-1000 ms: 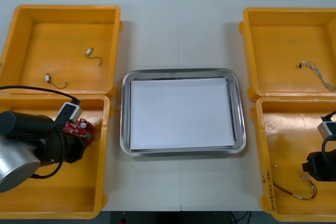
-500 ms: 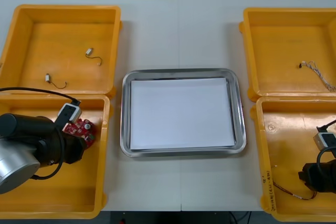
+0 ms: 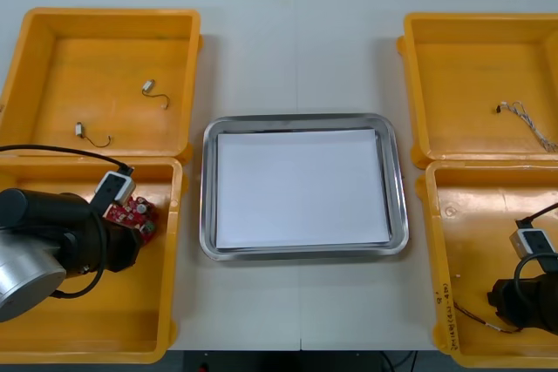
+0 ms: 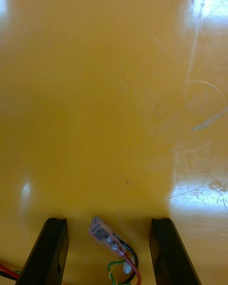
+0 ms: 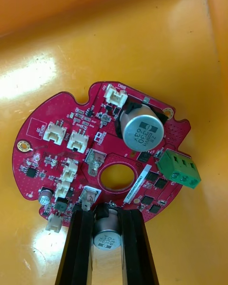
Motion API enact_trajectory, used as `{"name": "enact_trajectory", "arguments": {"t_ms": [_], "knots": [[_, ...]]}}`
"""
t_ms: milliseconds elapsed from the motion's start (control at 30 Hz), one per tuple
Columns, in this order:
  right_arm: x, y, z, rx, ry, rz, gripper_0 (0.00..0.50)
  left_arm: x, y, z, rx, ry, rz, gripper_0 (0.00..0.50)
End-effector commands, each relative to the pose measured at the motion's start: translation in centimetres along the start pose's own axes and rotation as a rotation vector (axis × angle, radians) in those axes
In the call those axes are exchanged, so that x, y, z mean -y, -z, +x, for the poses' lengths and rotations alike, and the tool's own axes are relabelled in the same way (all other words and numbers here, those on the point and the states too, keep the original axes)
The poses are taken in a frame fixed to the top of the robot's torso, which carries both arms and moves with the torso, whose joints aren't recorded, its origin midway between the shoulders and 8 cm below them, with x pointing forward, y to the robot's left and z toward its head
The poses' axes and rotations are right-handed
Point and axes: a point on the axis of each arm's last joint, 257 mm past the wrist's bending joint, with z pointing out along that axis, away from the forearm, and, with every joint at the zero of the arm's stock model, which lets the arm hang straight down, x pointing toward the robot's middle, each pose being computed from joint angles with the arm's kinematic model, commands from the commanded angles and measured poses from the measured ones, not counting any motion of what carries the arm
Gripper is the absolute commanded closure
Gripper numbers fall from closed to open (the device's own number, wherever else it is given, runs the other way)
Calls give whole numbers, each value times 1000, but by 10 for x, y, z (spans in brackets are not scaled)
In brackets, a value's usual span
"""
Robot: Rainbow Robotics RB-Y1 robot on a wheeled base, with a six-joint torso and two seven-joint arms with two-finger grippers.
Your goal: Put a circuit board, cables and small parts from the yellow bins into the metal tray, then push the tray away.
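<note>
Left gripper [image 5: 107, 213]: clamped on the circuit board [image 5: 85, 123]'s edge, in the near yellow bin [image 3: 131, 302] left of the metal tray [image 3: 207, 189].
Right gripper [image 4: 109, 223]: fingers apart, straddling the red and yellow cable [image 4: 114, 247], right of the tray.

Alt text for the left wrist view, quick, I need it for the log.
The left gripper has its black fingers shut on the edge of the round red circuit board, with a silver cylindrical component between them. The yellow bin's floor lies behind the board.

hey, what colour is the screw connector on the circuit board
Green connector on the red circuit board, clearest in the left wrist view.
</note>
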Motion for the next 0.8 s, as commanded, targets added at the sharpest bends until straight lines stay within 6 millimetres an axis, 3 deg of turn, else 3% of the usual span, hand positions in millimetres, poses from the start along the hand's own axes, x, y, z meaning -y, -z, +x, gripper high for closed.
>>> {"name": "enact_trajectory", "arguments": {"t_ms": [33,133,200,267,300,333,367,600,800], "knots": [[-9,-4,11,-7,-24,-19,0,-18,3,12,-23,-170,-37,500],[-9,-4,11,-7,-23,-17,0,-22,4,13,-27,-177,-44,500],[-8,-3,10,-4,-23,-15,49,-24,4,14,-30,-180,-50,500],[-9,-4,11,-6,-23,-18,241,-28,5,17,-37,-179,-55,500],[-9,-4,11,-6,-23,-18,292,-29,5,18,-40,-180,-55,500],[-9,-4,10,-5,-22,-16,409,-30,6,20,-44,-179,-55,499],[-8,-4,10,-5,-22,-15,494,-30,7,22,-49,-176,-51,500],[-2,-3,4,10,-10,8,500,-35,13,33,-67,-178,-53,499],[6,2,-16,50,-6,33,500,-36,15,43,-81,-177,-52,500]]}}
